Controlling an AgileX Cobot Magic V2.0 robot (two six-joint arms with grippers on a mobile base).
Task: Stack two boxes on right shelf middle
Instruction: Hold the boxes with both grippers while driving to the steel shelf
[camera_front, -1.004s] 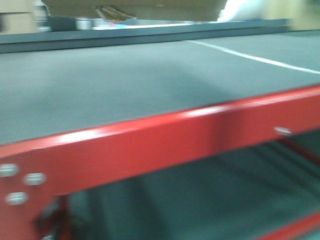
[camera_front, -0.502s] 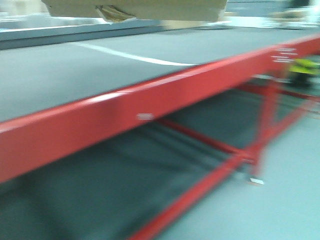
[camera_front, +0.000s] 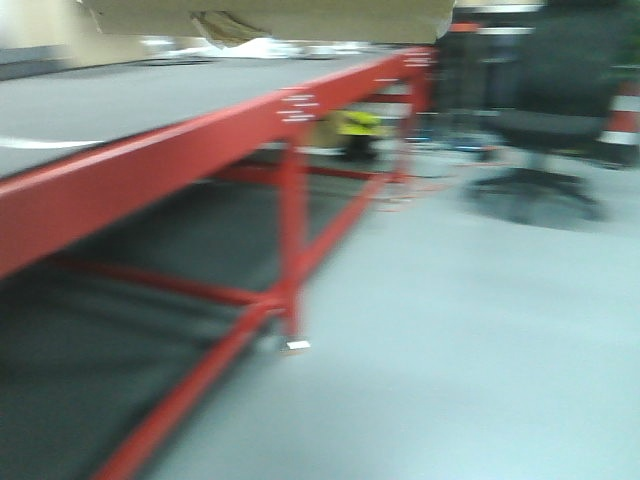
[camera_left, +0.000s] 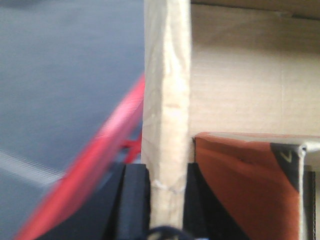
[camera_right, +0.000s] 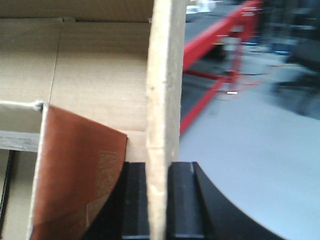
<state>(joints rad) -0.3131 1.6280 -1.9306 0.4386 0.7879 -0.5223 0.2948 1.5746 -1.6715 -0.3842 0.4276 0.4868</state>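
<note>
We hold the box (camera_front: 270, 15) aloft between both arms: the left gripper (camera_left: 166, 200) pinches one upright wall between its black fingers (camera_left: 134, 200), the right gripper (camera_right: 159, 200) the opposite wall likewise. Since half a second ago our front view has swung along the red rack (camera_front: 150, 165), floor (camera_front: 450, 350) and a dark chair (camera_front: 545, 110) coming in at right, while the box keeps to the top edge. Box is plain brown cardboard, crumpled tape (camera_front: 225, 25) at its bottom edge, an orange-brown pack (camera_left: 245, 190) inside.

Heavy motion blur, bright even indoor light, soft shadows
</note>
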